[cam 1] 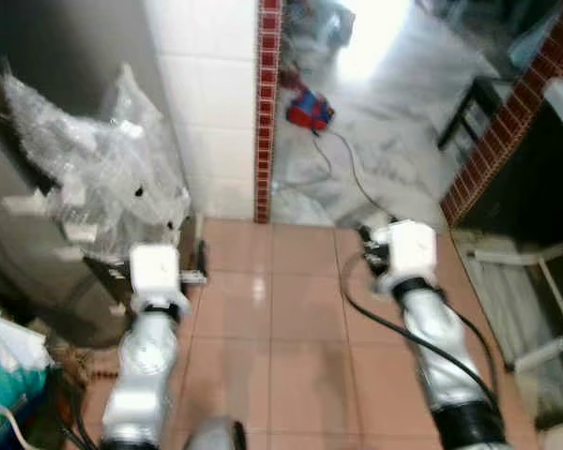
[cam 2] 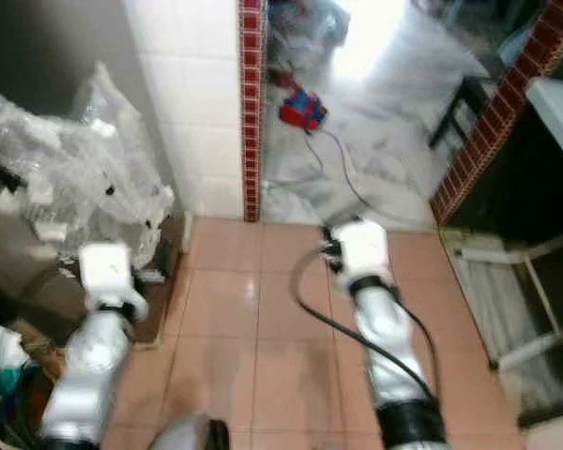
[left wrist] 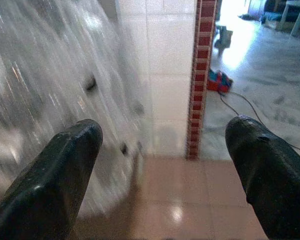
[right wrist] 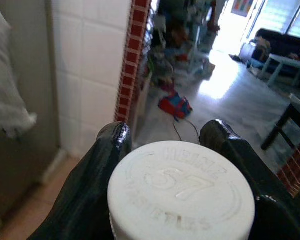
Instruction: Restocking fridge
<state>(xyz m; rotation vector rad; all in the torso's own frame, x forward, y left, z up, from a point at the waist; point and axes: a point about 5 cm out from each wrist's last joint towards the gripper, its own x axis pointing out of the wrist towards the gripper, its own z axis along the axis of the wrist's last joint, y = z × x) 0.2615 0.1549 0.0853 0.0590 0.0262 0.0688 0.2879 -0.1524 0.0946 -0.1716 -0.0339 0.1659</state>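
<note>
Head views blurred, robot standing on a terracotta tiled floor (cam 1: 263, 347), both silver arms raised forward.

Right gripper (right wrist: 165, 137): jaws closed part-way around a bottle with a white Heinz cap (right wrist: 182, 192), embossed "57" on top. One black finger sits on each side of the cap, touching it; the cap sits between the jaws, low and close to the wrist camera. Bottle body hidden below the cap. In the head views the right arm's white wrist block (cam 1: 411, 248) is out over the tiles, black cable looping off it; the bottle itself can't be made out there.

Left gripper (left wrist: 165, 145): jaws spread wide, nothing between them, just air. Left of these jaws, close by, a motion-smeared mass of clear bubble wrap (cam 1: 94, 178) taped over a tall grey appliance (cam 1: 38, 56) — probably the fridge, can't tell for sure. Straight ahead of the jaws, a white tiled wall (cam 1: 211, 103) ending in a red brick-pattern trim strip (cam 1: 267, 112).

Beyond the trim strip, well ahead of both jaws, a pale glossy floor (cam 1: 385, 141) with a red-and-blue toy (cam 1: 308, 111) and a thin cord trailing from it. To the right of the right jaws, a dark low table (cam 1: 469, 108) and a second brick-trimmed edge (cam 1: 507, 131); lower right, a white folded rack (cam 1: 535, 300) leaning by a dark opening. Left of the left arm, low, a teal bag (cam 1: 9, 384), partly cut off.
</note>
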